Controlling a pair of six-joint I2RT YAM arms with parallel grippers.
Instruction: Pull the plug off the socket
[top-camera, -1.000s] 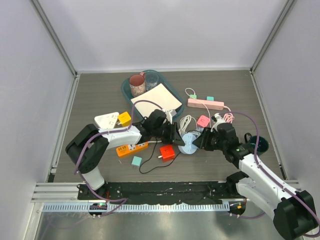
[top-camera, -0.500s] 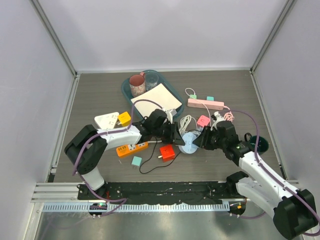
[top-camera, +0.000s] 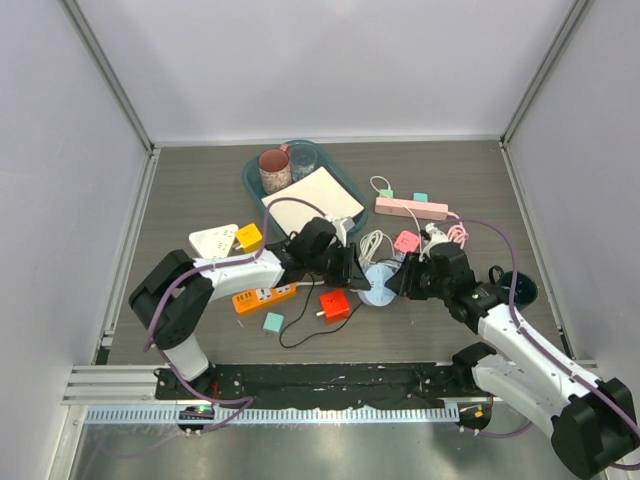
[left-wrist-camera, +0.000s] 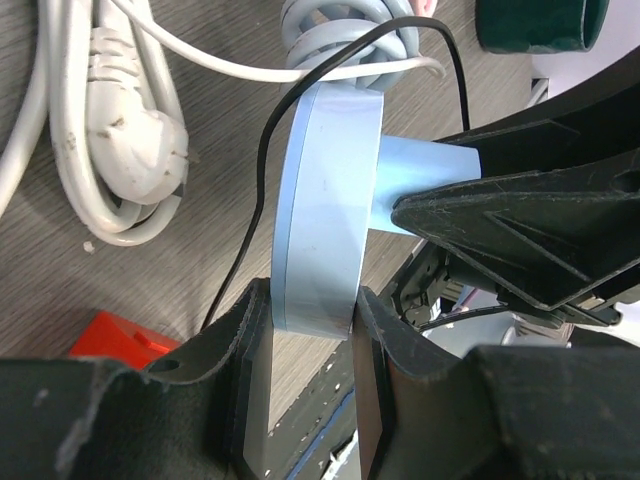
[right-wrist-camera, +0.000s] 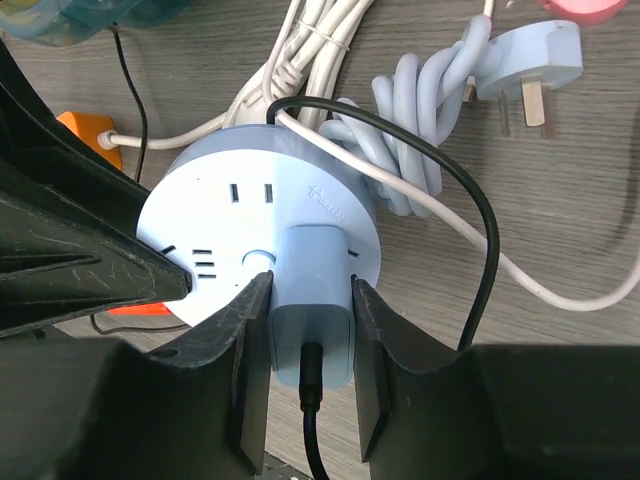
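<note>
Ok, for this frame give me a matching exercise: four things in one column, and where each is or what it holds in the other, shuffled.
Things:
1. left gripper
2. right gripper
3. pink power strip
4. mug

Places or states:
A. in the teal tray
B. shut on the blue plug
C. shut on the rim of the round socket
D. flat on the table, right of the tray

Pairs: 1-C, 2-B, 3-D, 4-A
</note>
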